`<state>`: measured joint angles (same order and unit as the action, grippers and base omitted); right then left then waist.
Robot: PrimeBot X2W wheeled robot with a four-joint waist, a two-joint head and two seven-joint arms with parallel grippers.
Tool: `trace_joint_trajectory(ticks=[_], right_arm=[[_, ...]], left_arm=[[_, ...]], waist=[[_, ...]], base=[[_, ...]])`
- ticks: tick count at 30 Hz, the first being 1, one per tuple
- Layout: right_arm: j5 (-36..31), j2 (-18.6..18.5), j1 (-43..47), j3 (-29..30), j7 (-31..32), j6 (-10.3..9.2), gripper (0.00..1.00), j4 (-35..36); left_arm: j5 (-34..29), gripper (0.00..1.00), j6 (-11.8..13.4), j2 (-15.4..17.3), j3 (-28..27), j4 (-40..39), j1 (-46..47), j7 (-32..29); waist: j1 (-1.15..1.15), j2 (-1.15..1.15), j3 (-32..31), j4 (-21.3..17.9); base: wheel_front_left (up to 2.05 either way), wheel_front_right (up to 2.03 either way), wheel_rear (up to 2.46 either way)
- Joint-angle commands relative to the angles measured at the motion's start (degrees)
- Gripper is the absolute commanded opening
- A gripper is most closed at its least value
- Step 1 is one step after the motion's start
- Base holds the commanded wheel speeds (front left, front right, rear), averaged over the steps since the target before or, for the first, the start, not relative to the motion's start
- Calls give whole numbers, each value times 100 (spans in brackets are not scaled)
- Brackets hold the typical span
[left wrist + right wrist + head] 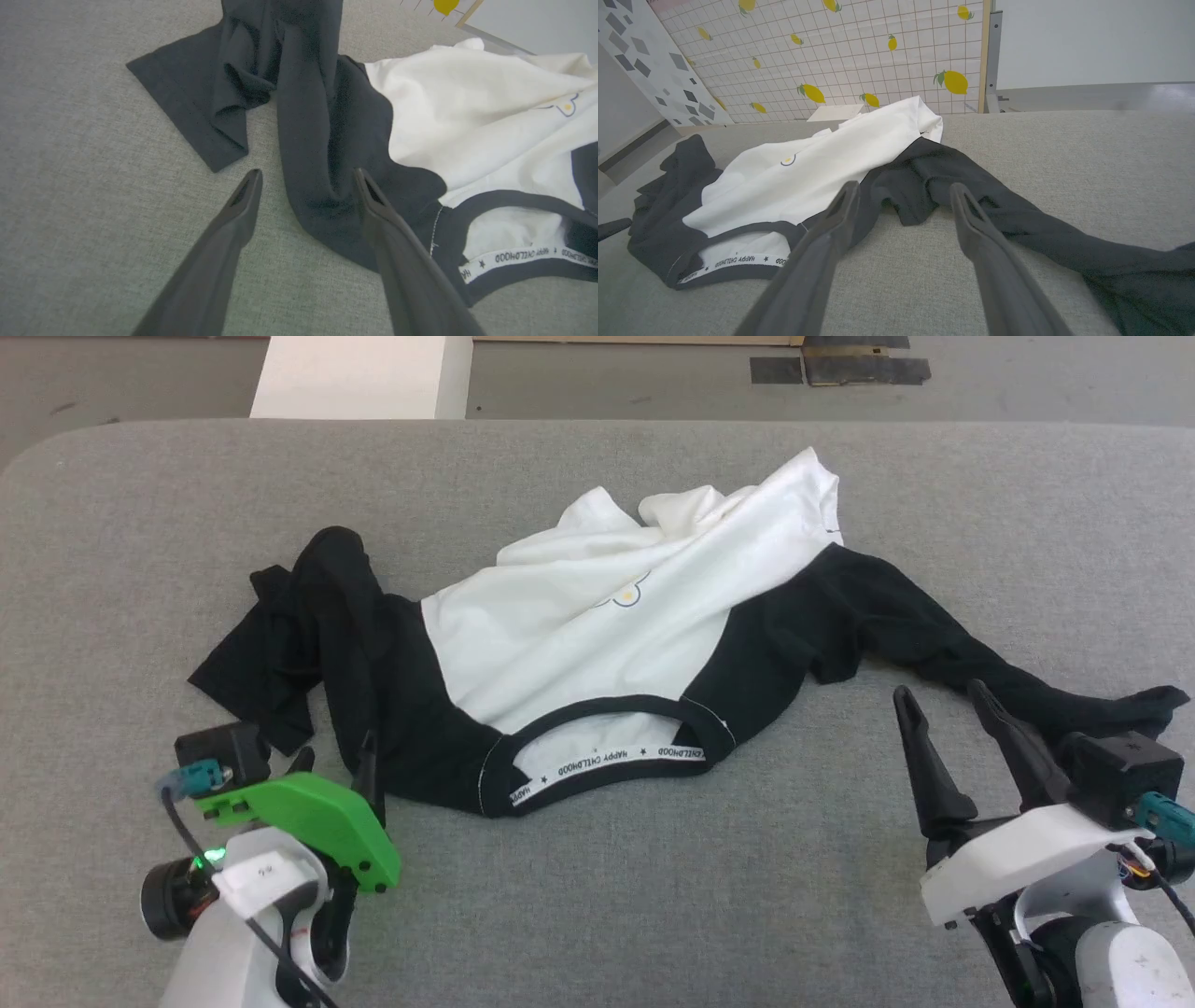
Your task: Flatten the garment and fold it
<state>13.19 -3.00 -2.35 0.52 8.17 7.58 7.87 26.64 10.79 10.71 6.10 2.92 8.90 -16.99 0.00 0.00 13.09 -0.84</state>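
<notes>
Left gripper [307, 173], fingers spread and empty, is straddling the black sleeve of the garment [579, 635] — lying crumpled on the table [653, 896], neckband nearest — while right gripper [938, 691], equally released, is hovering close by the other sleeve.

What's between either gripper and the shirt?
Nothing visible. The left gripper is open right over the garment's black fabric. The right gripper is open above the bare grey table, with the black sleeve just beyond its fingertips.
</notes>
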Motion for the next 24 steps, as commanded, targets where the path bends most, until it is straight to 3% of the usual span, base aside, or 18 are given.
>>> trace_joint_trajectory(ticks=[1,5,11,12,14,24], right_arm=[[28,13,0,-24,28,-9,100,21],[35,13,-35,-95,27,-9,100,16],[56,13,-81,-171,19,-9,100,1],[55,13,-81,-168,22,-9,100,-4],[60,13,-73,-152,37,-9,100,-7],[43,13,-342,-211,306,-9,100,-328]], left_arm=[[-31,100,-47,44,11,111,181,-16],[-45,100,-37,98,69,604,432,-229],[-186,100,220,202,82,1293,681,-527],[-159,93,233,195,85,1370,683,-605],[-98,0,221,163,88,1399,664,-649],[139,0,326,-4,-311,918,175,198]], waist=[[0,0,22,-29],[0,0,81,-128],[0,0,158,-280],[0,0,164,-297],[0,0,172,-314],[0,0,215,-105]], base=[[0,0,0],[0,0,0],[0,0,0],[0,0,0],[0,0,0],[0,0,0]])
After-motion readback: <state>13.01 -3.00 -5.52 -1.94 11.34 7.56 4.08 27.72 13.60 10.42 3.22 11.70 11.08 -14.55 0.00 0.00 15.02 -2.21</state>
